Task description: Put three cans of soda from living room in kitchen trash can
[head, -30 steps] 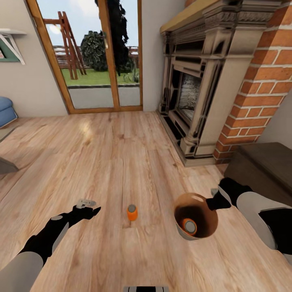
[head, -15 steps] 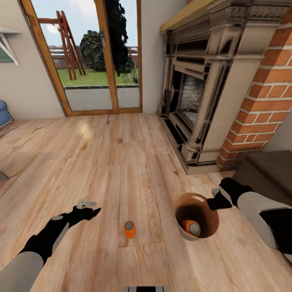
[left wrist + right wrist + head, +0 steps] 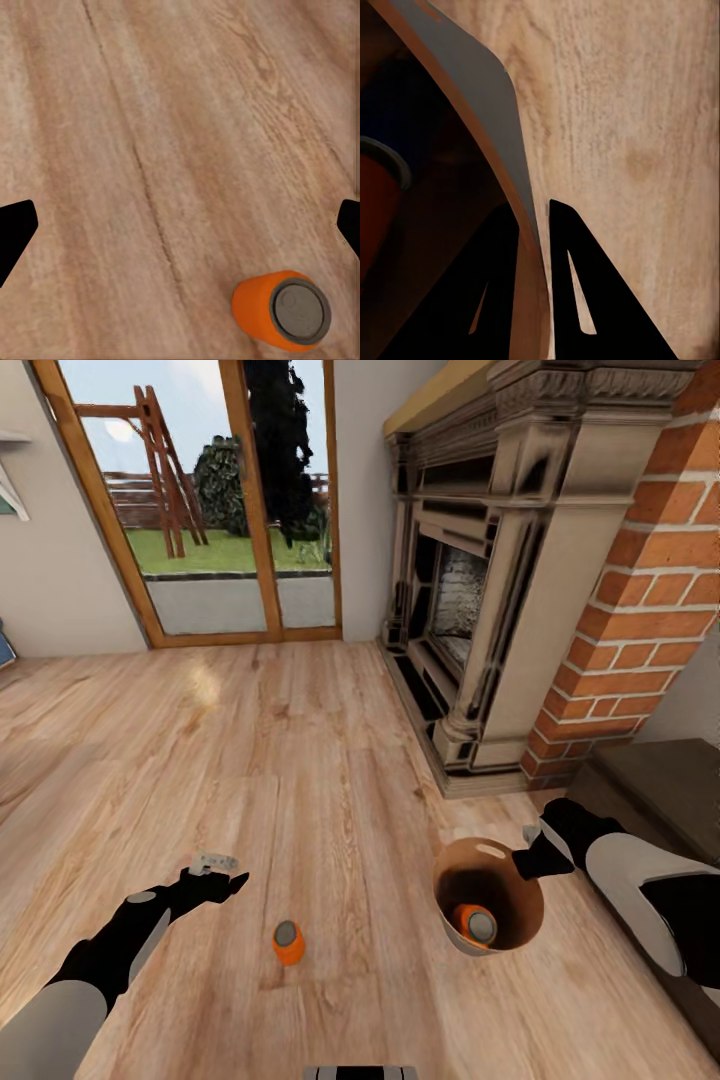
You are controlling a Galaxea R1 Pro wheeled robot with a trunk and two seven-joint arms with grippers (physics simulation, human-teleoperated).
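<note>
A light plank floor [image 3: 300, 760] is seen across the room, with glass doors [image 3: 200, 510] in wood frames at the far wall and a brick fireplace [image 3: 520, 580] at the right. A dark low cabinet [image 3: 660, 790] is placed beside the bricks.

The bin [image 3: 488, 908] is held above the floor by the right gripper [image 3: 530, 855]. Its two fingers [image 3: 577, 292] are closed on the rim — one inside the wall, one outside, as is shown in the right wrist view. Inside the bin an orange can [image 3: 472, 924] is lying, its grey top turned up. Something dark blue [image 3: 405, 112] is also seen within, but it cannot be told what it is.

A second orange can [image 3: 289, 942] is standing upright on the floor, between the two arms and nearer to the left one. The left gripper [image 3: 215, 872] is held over the floor, near this can but apart from it. Its jaws are wide open and nothing is held — only the black fingertips [image 3: 15, 232] are seen at the edges of the left wrist view, with the can [image 3: 283, 310] below them.
</note>
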